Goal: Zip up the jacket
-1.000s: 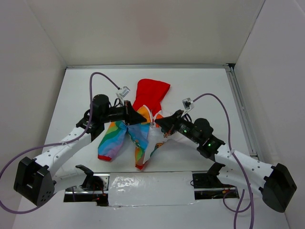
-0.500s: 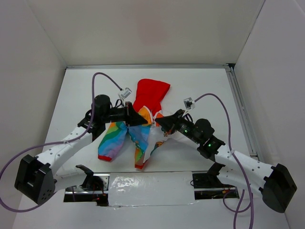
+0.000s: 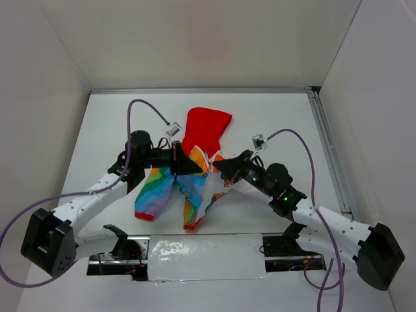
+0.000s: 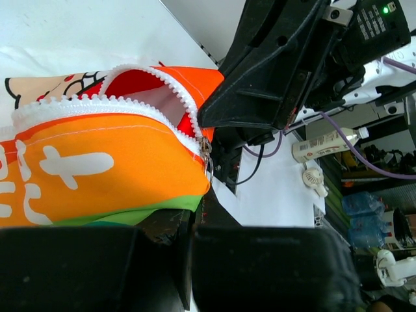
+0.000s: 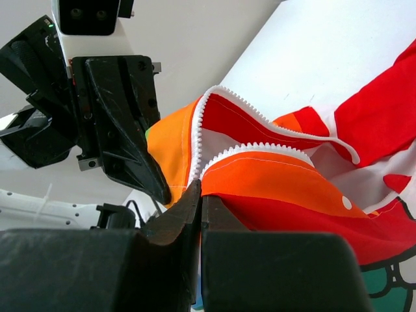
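We are holding the jacket (image 3: pixel 157 190) at the middle of the surface (image 3: pixel 279 120), hood (image 3: pixel 207 127) pointing away. Our left claw (image 3: pixel 190 166) is pinching orange fabric beside the zipper slider (image 4: pixel 206 149); our right claw (image 3: pixel 218 168) is clamping the opposite toothed edge (image 5: pixel 260 148).

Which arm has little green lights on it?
The right arm, on the overhead view's right: two green dots glow on it, while the left arm shows none.

Left end effector (image 3: pixel 194 167) and right end effector (image 3: pixel 218 167) nearly tip-to-tip at the jacket (image 3: pixel 156 195) collar; open table (image 3: pixel 273 117) around.
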Robot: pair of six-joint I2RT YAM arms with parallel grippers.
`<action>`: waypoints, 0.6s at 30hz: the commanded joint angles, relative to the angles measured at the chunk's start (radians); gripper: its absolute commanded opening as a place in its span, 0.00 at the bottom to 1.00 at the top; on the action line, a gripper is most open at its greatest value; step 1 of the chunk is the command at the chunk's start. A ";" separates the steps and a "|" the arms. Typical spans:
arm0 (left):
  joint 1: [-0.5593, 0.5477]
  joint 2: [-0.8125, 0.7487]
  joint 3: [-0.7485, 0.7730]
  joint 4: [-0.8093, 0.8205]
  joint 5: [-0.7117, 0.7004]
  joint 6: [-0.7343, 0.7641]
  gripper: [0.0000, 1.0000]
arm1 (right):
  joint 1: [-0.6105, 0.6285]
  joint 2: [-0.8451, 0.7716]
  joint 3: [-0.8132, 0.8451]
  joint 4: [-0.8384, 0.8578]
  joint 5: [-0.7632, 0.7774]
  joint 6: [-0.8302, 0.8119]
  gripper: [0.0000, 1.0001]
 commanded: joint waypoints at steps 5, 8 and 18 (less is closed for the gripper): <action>-0.011 0.010 0.002 0.071 0.123 0.069 0.00 | -0.025 -0.032 0.028 0.039 -0.031 0.012 0.00; -0.023 0.035 0.012 0.064 0.141 0.089 0.00 | -0.023 -0.043 0.037 0.029 -0.042 0.006 0.00; -0.032 0.045 0.033 0.057 0.112 0.063 0.27 | -0.025 0.075 0.074 -0.038 -0.200 -0.008 0.00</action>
